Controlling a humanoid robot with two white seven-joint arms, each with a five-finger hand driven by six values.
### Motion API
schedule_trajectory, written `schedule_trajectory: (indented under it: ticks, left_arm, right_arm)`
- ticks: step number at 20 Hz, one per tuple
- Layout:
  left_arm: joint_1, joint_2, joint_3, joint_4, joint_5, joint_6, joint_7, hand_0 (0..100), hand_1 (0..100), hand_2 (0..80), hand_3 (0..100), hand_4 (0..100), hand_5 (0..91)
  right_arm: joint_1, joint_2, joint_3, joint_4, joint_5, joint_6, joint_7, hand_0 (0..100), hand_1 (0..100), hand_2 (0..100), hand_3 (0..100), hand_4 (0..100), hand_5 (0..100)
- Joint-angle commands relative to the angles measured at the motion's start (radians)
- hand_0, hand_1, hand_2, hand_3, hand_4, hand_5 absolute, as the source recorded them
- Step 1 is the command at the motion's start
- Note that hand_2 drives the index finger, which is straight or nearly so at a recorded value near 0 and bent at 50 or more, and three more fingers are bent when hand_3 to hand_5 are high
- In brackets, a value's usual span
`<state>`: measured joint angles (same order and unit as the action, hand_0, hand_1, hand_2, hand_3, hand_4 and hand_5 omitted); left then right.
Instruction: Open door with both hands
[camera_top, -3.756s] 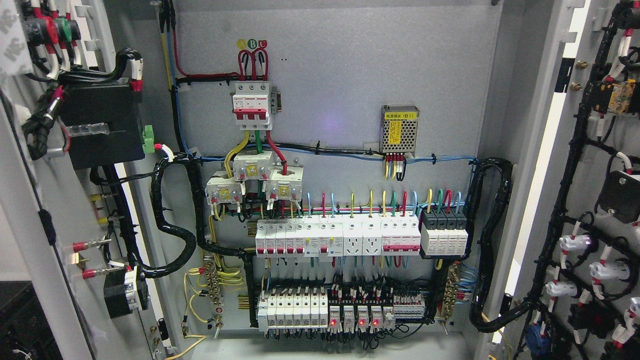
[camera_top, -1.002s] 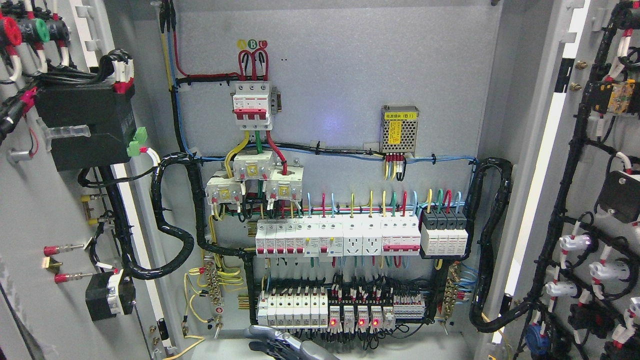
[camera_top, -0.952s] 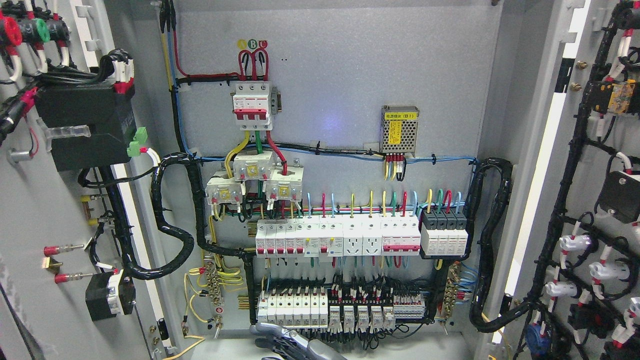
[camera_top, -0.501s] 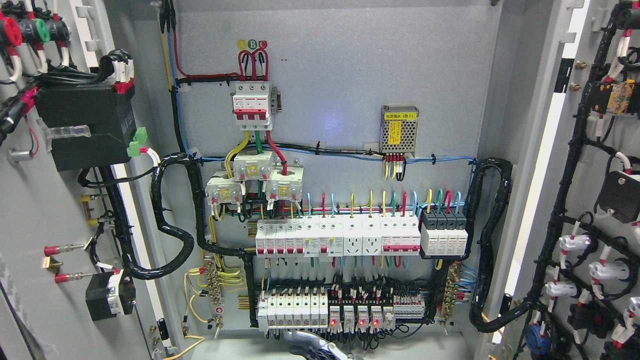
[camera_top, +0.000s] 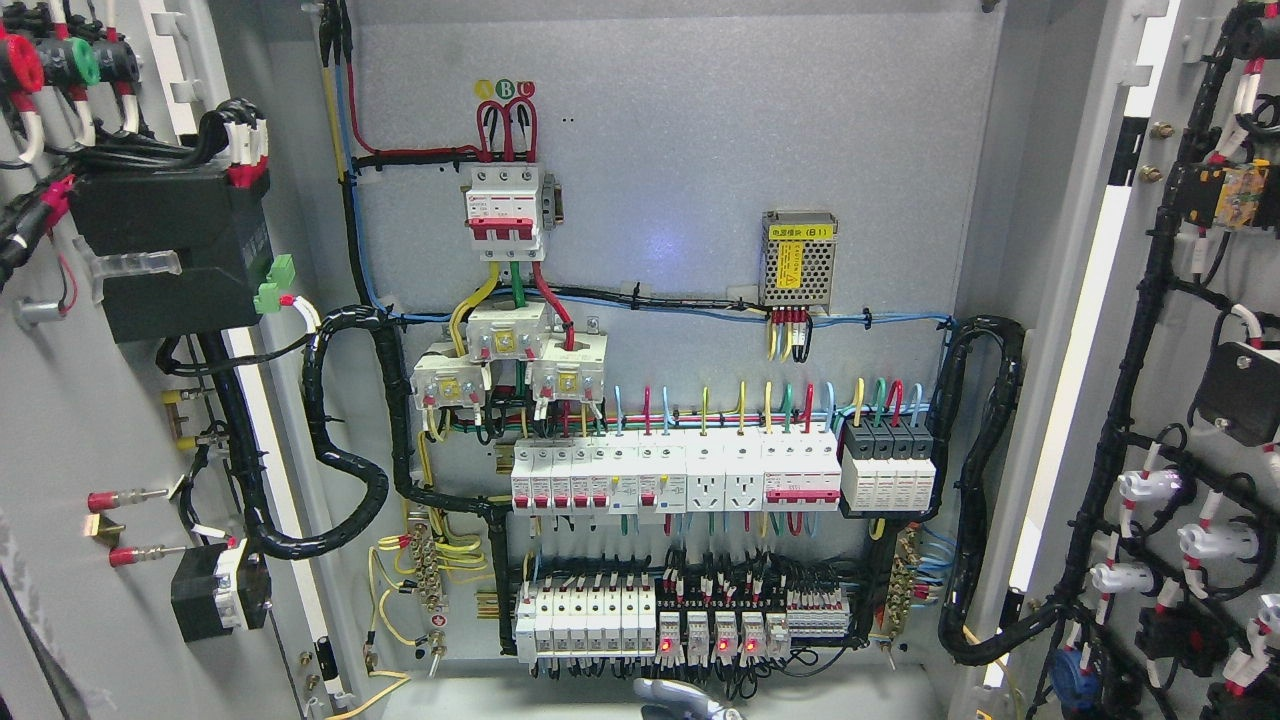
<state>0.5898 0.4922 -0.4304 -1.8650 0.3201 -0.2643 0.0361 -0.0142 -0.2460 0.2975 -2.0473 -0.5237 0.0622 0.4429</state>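
The electrical cabinet stands with both doors swung wide. The left door (camera_top: 60, 420) shows its inner face at the picture's left, carrying a black box and wiring. At the right, the right door (camera_top: 1210, 330) also shows its inner side with black cable looms and white lamp backs. Only a grey sliver of a hand (camera_top: 685, 697) pokes up at the bottom edge near the middle, below the lowest breaker row. From which side its arm comes is hidden. It touches neither door.
The back panel (camera_top: 700, 150) holds a red-and-white main breaker (camera_top: 505, 210), a small mesh power supply (camera_top: 798, 258), a white breaker row (camera_top: 680, 475) and a lower terminal row (camera_top: 690, 620) with red lights. Black cable looms (camera_top: 985, 480) hang at both sides.
The left door has swung further outward than 3.8 s ago. The hand at the bottom edge has slid to the right and sunk, so less of it shows now.
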Motion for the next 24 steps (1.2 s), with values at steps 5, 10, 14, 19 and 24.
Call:
schedule_trajectory:
  ticks: [5,10,14,19,24]
  left_arm:
    - [-0.074,0.089,-0.033,-0.174,0.004,-0.015,-0.001,0,0,0.0,0,0,0.0]
    - [-0.122,0.085,-0.033,-0.189,0.002,-0.067,-0.001,0,0,0.0,0,0,0.0]
    - [-0.149,0.086,-0.03,-0.195,-0.003,-0.15,-0.001,0,0,0.0,0,0,0.0]
    - [-0.182,0.065,-0.03,-0.198,-0.003,-0.187,-0.001,0,0,0.0,0,0,0.0]
    - [-0.232,0.034,-0.022,-0.209,-0.003,-0.188,0.001,0,0,0.0,0,0,0.0]
  right_arm:
    - [0.108,-0.022,-0.153,-0.042,-0.001,-0.031,0.003,19,0,0,0,0,0]
    - [0.143,-0.021,-0.153,-0.042,-0.002,-0.125,0.002,19,0,0,0,0,0]
    - [0.157,-0.022,-0.153,-0.042,-0.002,-0.151,0.002,19,0,0,0,0,0]
    - [0.201,-0.024,-0.155,-0.042,-0.002,-0.173,0.002,19,0,0,0,0,0]
    - [0.244,-0.019,-0.162,-0.042,-0.002,-0.28,0.002,19,0,0,0,0,0]
